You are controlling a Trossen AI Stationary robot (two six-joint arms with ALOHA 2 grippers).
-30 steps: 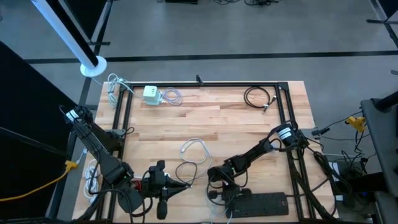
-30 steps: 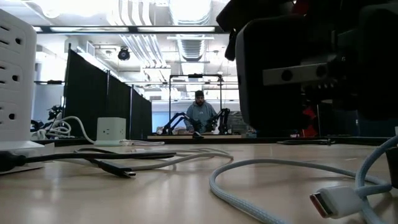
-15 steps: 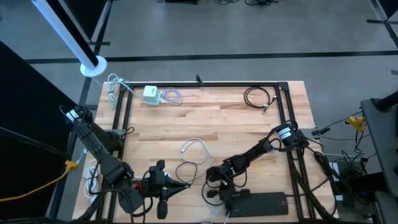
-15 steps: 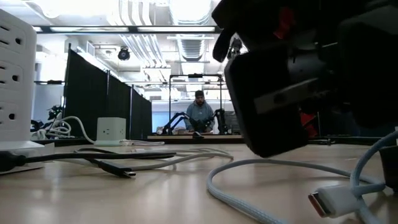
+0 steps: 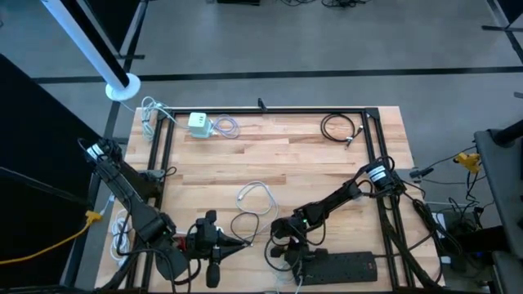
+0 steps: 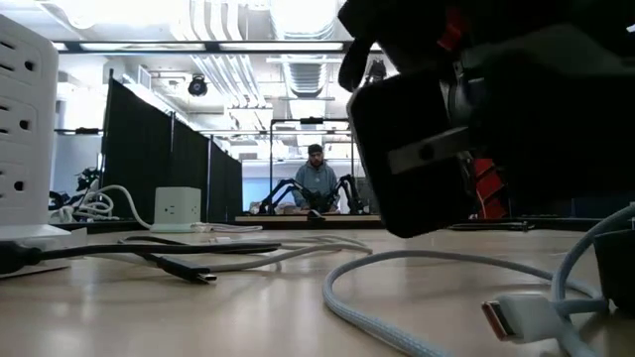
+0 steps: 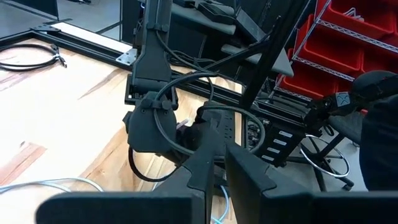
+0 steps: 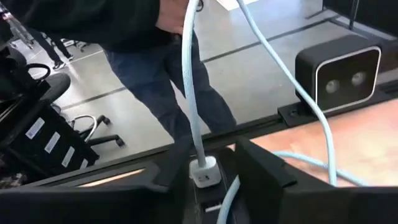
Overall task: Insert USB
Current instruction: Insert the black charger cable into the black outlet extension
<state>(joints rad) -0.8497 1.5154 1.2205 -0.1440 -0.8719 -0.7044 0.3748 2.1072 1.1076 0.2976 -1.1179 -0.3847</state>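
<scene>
My right gripper (image 5: 280, 245) is near the table's front edge, by the end of a black power strip (image 5: 339, 265). It is open around the white USB plug (image 8: 204, 173) of a pale blue cable (image 8: 186, 74). The cable loops over the table (image 5: 253, 200), and its other plug (image 6: 516, 317) lies flat on the wood. My left gripper (image 5: 243, 242) is just left of the right one, shut and pointing toward it. A bit of the pale cable (image 7: 218, 208) shows under its fingers. My right gripper has the white plug's body (image 8: 205, 177) between its two open fingers (image 8: 249, 160), slanting down toward the table's near edge. The plug stands upright with its cable rising from its top. Its lower end meets a dark part (image 8: 210, 200) between the fingers. Whether my left gripper touches the cable, I cannot tell.
A white charger cube (image 5: 198, 122) with its cable sits at the far left and a coiled black cable (image 5: 339, 128) at the far right. A white socket block (image 6: 22, 129) stands close at the left of the low view. A person stands beyond the near edge (image 8: 180, 106).
My right gripper has moved a little to the left. It has tipped over and sunk closer to the table, its fingers now open around the plug. The cable loop and the loose plug on the table have been dragged slightly along with it.
</scene>
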